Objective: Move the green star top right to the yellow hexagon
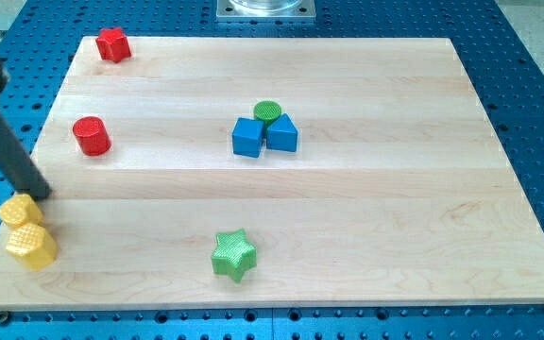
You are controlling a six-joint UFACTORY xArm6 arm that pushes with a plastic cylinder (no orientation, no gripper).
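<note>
The green star (233, 255) lies near the view's bottom, a little left of centre. Two yellow blocks sit at the view's lower left edge: an upper yellow block (18, 211) and, touching it below, a yellow hexagon (32, 245). My tip (42, 195) stands at the board's left edge, just above and right of the upper yellow block, close to it or touching; I cannot tell which. The rod slants up to the view's upper left. The tip is far left of the green star.
A red star-like block (112, 44) sits at the top left corner. A red cylinder (92, 136) stands at the left. A green cylinder (267, 112), a blue cube (247, 137) and a blue block (282, 134) cluster at the centre of the wooden board (395, 189).
</note>
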